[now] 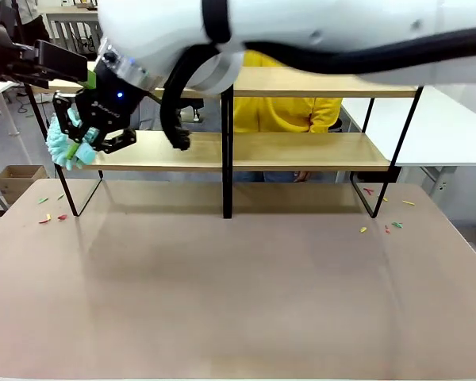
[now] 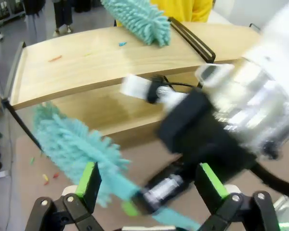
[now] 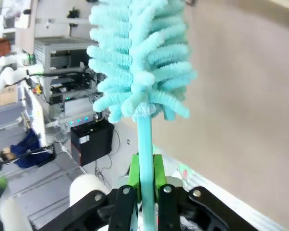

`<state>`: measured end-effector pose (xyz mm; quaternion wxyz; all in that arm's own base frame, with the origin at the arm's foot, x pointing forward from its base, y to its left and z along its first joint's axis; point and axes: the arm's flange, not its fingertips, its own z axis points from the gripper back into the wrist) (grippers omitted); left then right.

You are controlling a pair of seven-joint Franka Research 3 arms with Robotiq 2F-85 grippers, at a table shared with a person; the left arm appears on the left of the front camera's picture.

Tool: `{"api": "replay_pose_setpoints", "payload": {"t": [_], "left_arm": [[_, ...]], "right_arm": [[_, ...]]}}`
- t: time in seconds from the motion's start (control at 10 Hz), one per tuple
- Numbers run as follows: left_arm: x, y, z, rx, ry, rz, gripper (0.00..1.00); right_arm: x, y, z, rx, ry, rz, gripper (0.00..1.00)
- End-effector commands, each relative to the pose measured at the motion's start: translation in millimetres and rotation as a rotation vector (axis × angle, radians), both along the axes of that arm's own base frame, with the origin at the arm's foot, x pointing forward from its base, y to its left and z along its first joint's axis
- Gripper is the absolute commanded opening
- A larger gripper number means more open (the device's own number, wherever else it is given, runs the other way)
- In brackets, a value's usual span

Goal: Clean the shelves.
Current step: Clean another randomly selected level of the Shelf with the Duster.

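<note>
Nearest the robot, the beige tabletop (image 1: 238, 302) is lying bare across its middle, with small coloured scraps (image 1: 51, 217) collecting at its far left and far right corners, just below the ends of the shelves (image 1: 301, 151). In my judgement these are sweepings coming off the boards.

The left gripper (image 2: 149, 192) is hovering off the near left of the rack with its green pads (image 2: 89, 179) spread wide and nothing between them. It appears to be standing by rather than working.

Beyond it, the right arm is reaching across the whole table from the right, bringing the right gripper (image 1: 91, 139) to the left end of the lower board. Its fingers are pinching the thin handle of a teal duster (image 1: 63, 147), seen clamped near the base in the right wrist view (image 3: 145, 183). The fluffy head is hanging at the board's left edge, seemingly so that a stroke carries debris off the end.

The shelves are standing along the far side of the table. A few crumbs (image 2: 55, 58) are lying on the upper board, so cleaning there looks unfinished. A second teal duster (image 2: 139, 19) is resting its head on that board.

Farthest, a person in yellow (image 1: 285, 111) is standing behind the rack.
</note>
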<state>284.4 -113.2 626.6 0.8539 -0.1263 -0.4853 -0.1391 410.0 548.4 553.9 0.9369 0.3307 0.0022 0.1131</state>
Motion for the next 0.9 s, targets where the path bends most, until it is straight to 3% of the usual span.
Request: {"api": "replay_pose_setpoints", "payload": {"t": [0.0,0.2,0.4,0.5,0.6,0.7,0.8], "left_arm": [[1.0,-0.2,-1.4,0.0,0.003,-0.002,1.0],[1.0,-0.2,-1.4,0.0,0.003,-0.002,1.0],[1.0,-0.2,-1.4,0.0,0.003,-0.002,1.0],[1.0,-0.2,-1.4,0.0,0.003,-0.002,1.0],[1.0,-0.2,-1.4,0.0,0.003,-0.002,1.0],[1.0,-0.2,-1.4,0.0,0.003,-0.002,1.0],[1.0,-0.2,-1.4,0.0,0.003,-0.002,1.0]], "right_arm": [[-69.6,-99.7,29.5,-0.045,0.013,0.071,0.12],[-134.9,-172.9,48.8,-0.193,0.019,0.171,0.12],[-185.8,-240.9,64.5,-0.147,-0.057,0.103,0.12],[-201.4,-262.0,64.7,-0.128,-0.081,0.011,0.12],[-211.5,-271.2,64.8,-0.107,-0.153,-0.018,0.12],[-177.0,-235.0,84.9,-0.131,0.006,0.095,0.12],[-177.0,-235.0,84.9,-0.131,0.006,0.095,0.12]]}}
